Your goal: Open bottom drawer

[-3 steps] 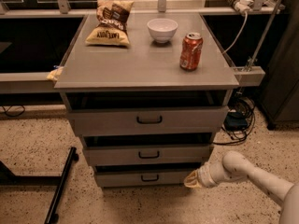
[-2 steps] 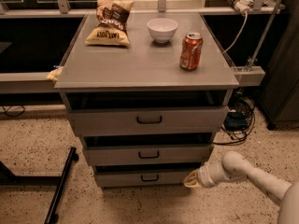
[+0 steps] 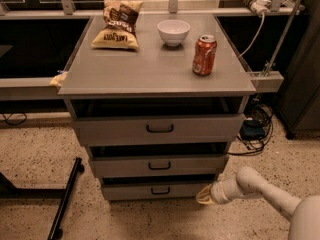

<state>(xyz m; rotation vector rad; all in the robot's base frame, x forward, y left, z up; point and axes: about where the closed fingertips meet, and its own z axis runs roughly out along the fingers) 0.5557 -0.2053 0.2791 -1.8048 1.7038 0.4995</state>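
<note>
The bottom drawer (image 3: 132, 190) is the lowest grey front of the cabinet, with a small black loop handle (image 3: 160, 190) at its centre. It stands slightly pulled out, with a dark gap above it. My gripper (image 3: 202, 196) reaches in from the lower right on a white arm and sits low at the drawer's right front corner, to the right of the handle. Its yellowish tip is close to the drawer front.
The middle drawer (image 3: 125, 167) and top drawer (image 3: 115, 129) sit above, each slightly out. On the cabinet top are a chip bag (image 3: 118, 25), a white bowl (image 3: 173, 32) and a red soda can (image 3: 204, 55). A black stand leg (image 3: 65, 200) lies on the floor at left. Cables (image 3: 256, 128) lie at right.
</note>
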